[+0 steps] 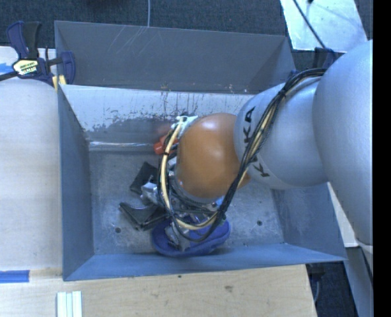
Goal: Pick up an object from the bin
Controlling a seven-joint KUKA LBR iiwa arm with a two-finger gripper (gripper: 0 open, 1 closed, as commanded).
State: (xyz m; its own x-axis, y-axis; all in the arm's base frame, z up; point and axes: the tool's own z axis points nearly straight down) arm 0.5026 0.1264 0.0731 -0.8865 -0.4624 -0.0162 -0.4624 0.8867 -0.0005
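**Gripper** (pixel 184 218): low in the grey metal bin (pixel 75 197), lower centre of the frame. It sits beneath the arm's rounded orange wrist cover (pixel 209 154) and a bundle of yellow and black cables (pixel 165 177). From my station I cannot tell whether it is released or clenched, because cover and cables hide its working end.

**Nearest thing:** a blue, rounded, soft-looking piece (pixel 164 243) on the bin floor against the near wall, bottom centre of the frame. The gripper stands over its upper part. I cannot say whether it is touching or just above.

**Other things:**
- A black, flat, angular piece (pixel 142 177) lies just left of the gripper.
- A second dark flat piece (pixel 137 214) lies below that, towards the lower left of the floor.
- A small red-orange thing (pixel 160 145) lies by the far wall, partly behind the cover.

**Task status:** I judge the pick not yet made. Every thing I can see lies on the bin floor and none is raised. The gripper is already down among the things. What is left, as I read it, is a secure grasp on one of them and a lift clear of the rim.

**Arm pose:** the silver-grey arm (pixel 301 137) enters from the right of the frame over the bin's right wall. It bends sharply down at the wrist, so the orange cover faces up towards the camera and the tool points steeply at the floor.
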